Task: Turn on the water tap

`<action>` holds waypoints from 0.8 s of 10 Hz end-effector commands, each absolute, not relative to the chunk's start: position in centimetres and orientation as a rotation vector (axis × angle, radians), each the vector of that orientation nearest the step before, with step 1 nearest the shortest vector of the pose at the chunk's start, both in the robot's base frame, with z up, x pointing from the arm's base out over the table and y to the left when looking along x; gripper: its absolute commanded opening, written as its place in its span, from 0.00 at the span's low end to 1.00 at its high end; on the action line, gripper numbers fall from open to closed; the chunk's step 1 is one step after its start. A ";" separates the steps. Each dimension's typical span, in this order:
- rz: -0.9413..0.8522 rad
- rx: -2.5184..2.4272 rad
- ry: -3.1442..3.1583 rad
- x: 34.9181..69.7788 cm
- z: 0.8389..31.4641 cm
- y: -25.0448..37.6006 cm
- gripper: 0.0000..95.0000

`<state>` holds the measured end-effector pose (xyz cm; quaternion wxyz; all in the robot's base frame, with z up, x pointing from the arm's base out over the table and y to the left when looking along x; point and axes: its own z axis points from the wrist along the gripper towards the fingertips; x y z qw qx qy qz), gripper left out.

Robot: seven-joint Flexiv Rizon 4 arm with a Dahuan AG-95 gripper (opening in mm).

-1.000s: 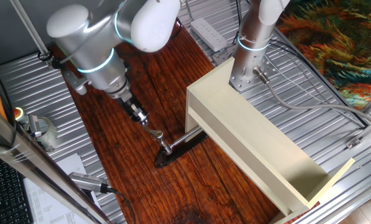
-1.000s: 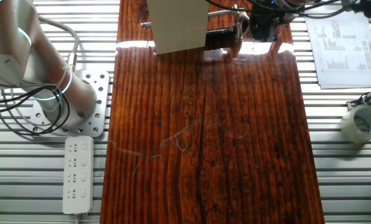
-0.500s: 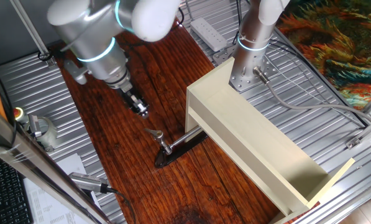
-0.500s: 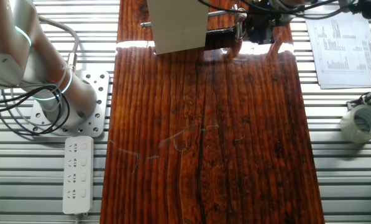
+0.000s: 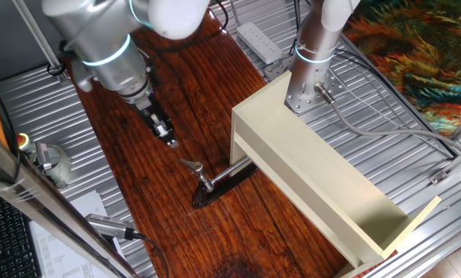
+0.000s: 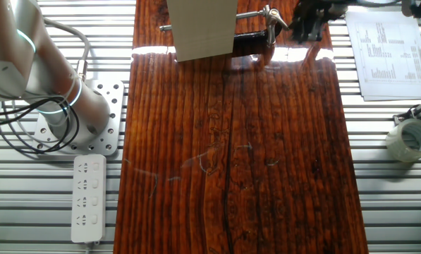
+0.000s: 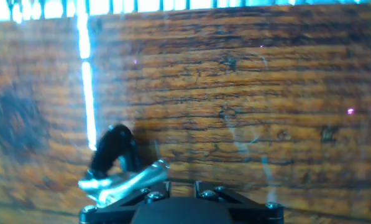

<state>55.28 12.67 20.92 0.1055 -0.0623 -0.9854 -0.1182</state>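
Note:
The water tap [image 5: 202, 180] is a small chrome faucet on a dark oval base [image 5: 212, 193]. Its flat lever [image 5: 190, 164] points to the back left, and its spout runs under the beige box [image 5: 315, 174]. My gripper [image 5: 168, 140] hangs above the wood, a little to the back left of the lever and clear of it. In the other fixed view the tap [image 6: 270, 15] sits left of the gripper [image 6: 307, 21]. The hand view shows the chrome lever [image 7: 124, 180] at lower left, outside the fingers [image 7: 167, 185], which stand a narrow gap apart with nothing between them.
The long beige open box covers the right side of the wooden board [image 5: 188, 93]. A second arm's base [image 5: 313, 73] stands behind the box. A tape roll [image 6: 410, 138], papers [image 6: 386, 46] and a silver cabled tool [image 5: 110, 226] lie off the board, and a power strip [image 6: 88, 197] beside it.
The gripper has drawn back and up from the tap's lever, toward the back left of the board. The tap has stayed in place.

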 end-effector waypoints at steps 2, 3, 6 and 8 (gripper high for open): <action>-0.396 -0.338 -2.894 56.5 21.6 13.6 0.20; -0.398 -0.338 -2.893 56.7 21.5 13.8 0.20; -0.399 -0.339 -2.897 56.9 21.0 14.0 0.20; -0.408 -0.335 -2.891 57.2 20.1 13.9 0.20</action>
